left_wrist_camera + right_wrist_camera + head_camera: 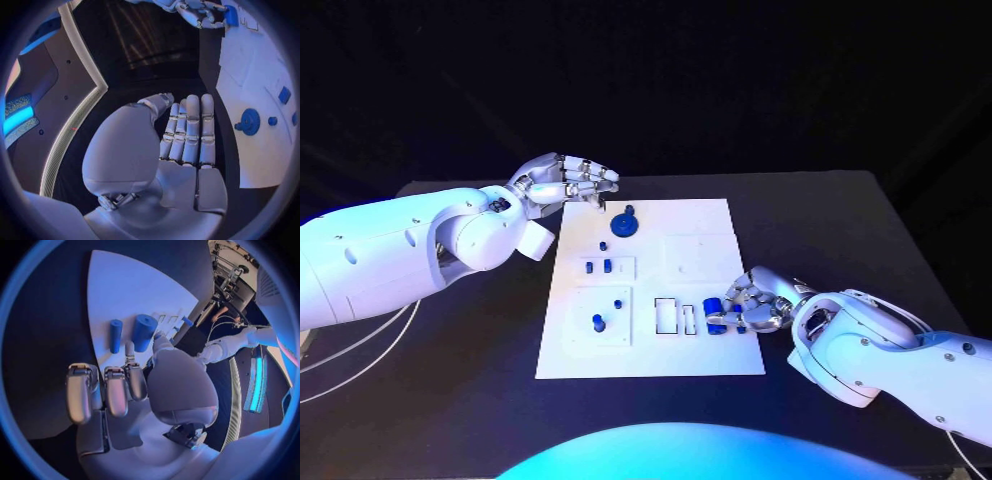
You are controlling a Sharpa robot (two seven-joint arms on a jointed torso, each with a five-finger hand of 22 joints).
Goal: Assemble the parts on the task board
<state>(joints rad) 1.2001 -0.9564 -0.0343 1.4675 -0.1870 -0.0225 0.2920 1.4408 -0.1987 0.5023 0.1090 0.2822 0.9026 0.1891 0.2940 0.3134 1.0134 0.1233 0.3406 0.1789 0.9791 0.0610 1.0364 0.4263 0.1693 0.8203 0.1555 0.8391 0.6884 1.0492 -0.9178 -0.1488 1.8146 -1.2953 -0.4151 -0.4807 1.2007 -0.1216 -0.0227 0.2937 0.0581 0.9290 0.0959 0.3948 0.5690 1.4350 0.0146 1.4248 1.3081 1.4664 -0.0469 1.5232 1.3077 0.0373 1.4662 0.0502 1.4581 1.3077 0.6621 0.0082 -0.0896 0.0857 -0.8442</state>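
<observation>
blue cylinder pinched at right hand fingers; left hand curled, empty.

smooth white-shelled arms, left arm dotted with small dark screws, thin cables trailing; silver jointed left hand, right hand.

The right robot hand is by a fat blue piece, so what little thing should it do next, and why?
Probably carry that piece toward a slot and set it in. The right robot hand already seems to pinch the fat blue cylinder at the near right edge of the white task board, with the outlined slots just beside it. Which slot fits, I cannot tell.
</observation>
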